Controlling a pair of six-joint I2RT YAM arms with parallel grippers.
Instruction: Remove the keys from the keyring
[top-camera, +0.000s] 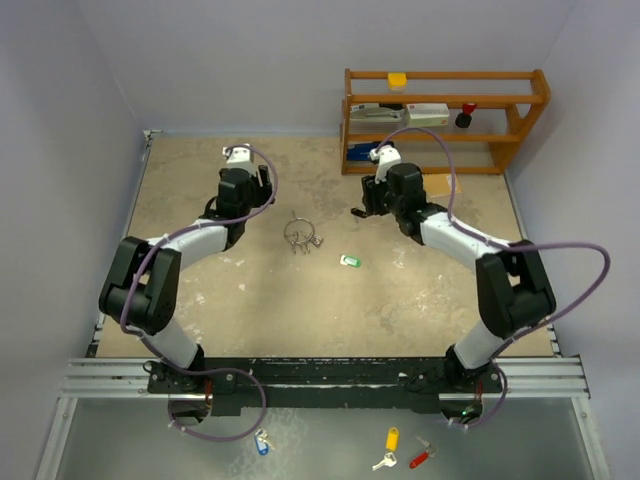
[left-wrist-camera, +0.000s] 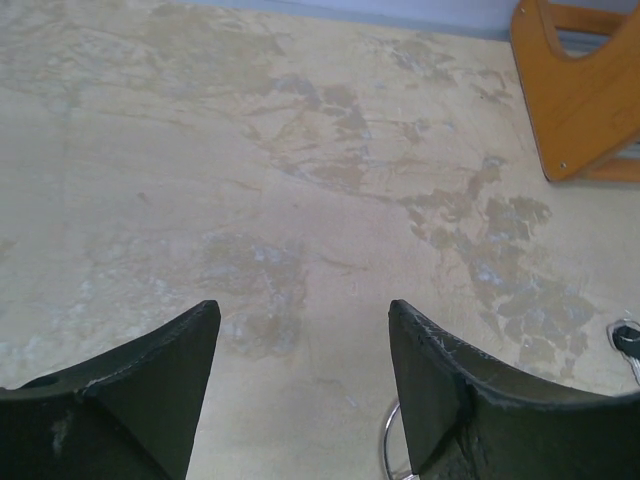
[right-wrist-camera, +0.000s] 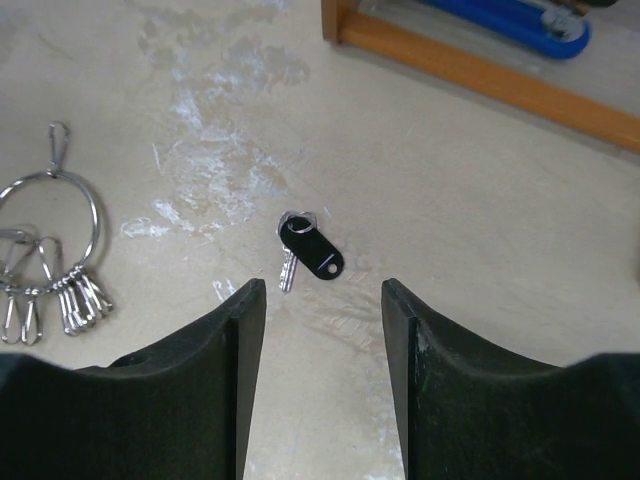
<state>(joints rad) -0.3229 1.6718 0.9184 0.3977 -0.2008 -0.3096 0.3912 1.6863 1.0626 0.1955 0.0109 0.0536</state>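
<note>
The keyring (top-camera: 299, 232), a thin silver wire ring with several small silver metal pieces on it, lies on the table between the arms. It also shows at the left of the right wrist view (right-wrist-camera: 52, 212), and an arc of it shows low in the left wrist view (left-wrist-camera: 384, 448). A black-headed key (right-wrist-camera: 312, 255) lies loose just ahead of my right gripper (right-wrist-camera: 322, 300), which is open and empty. A green-headed key (top-camera: 349, 261) lies loose right of the ring. My left gripper (left-wrist-camera: 302, 320) is open and empty, left of the ring.
A wooden shelf (top-camera: 445, 135) with boxes and small items stands at the back right; its foot shows in the left wrist view (left-wrist-camera: 580, 90). Yellow-tagged (top-camera: 391, 440), red-tagged (top-camera: 422, 458) and blue-tagged (top-camera: 262, 443) keys lie below the front rail.
</note>
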